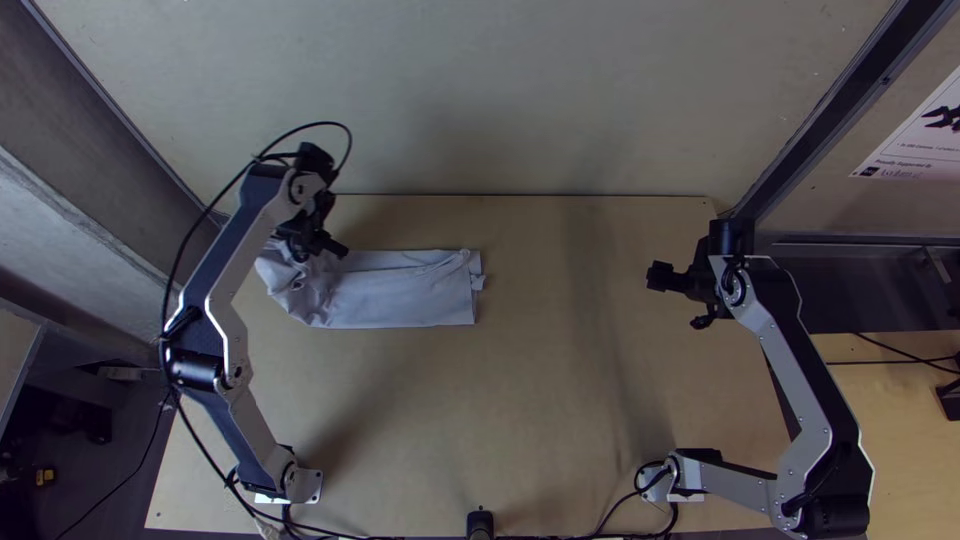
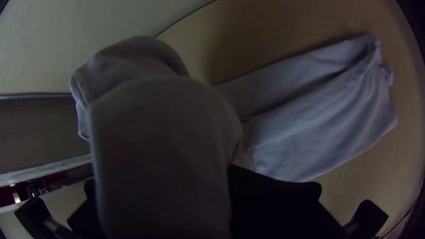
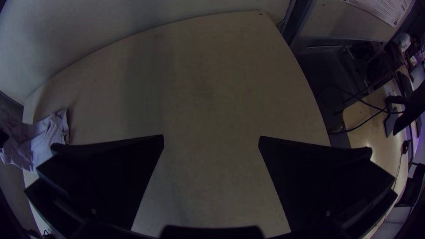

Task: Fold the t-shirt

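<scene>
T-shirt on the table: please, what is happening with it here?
The left gripper is holding the light-coloured t-shirt at one end, where some cloth is raised and bunched. The rest lies on the table as a long, narrow folded strip, a little uneven at its free end. The right gripper is open, away from the shirt, above the other side of the table. So the shirt is partly folded, with one end not laid flat.
</scene>
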`<state>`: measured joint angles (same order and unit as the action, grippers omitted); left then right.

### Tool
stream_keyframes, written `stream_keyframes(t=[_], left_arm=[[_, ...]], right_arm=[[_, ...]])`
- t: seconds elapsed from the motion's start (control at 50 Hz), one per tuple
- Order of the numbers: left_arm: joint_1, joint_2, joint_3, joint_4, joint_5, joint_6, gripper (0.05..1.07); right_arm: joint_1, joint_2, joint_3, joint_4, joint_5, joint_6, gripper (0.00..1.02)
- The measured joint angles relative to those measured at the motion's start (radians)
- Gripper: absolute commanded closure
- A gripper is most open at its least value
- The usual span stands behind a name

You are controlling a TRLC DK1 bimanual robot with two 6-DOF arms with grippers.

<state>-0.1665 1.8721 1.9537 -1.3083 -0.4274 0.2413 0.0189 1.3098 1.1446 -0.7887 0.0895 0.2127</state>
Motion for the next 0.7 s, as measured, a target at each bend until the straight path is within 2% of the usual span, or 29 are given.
stream_keyframes(t=[0.36,0.7], left_arm=[[-0.204,0.166,0.141,-0.060,-0.019,-0.116,1.05],[-0.319,0.263,0.190,-0.068,0.002,-0.204,1.05]], right_arm=[[-0.003,-0.032,-0.032,0.000,0.000,0.000,0.04],[-0.021,-0.042,-0.072,0.002,0.000,0.000,0.04]])
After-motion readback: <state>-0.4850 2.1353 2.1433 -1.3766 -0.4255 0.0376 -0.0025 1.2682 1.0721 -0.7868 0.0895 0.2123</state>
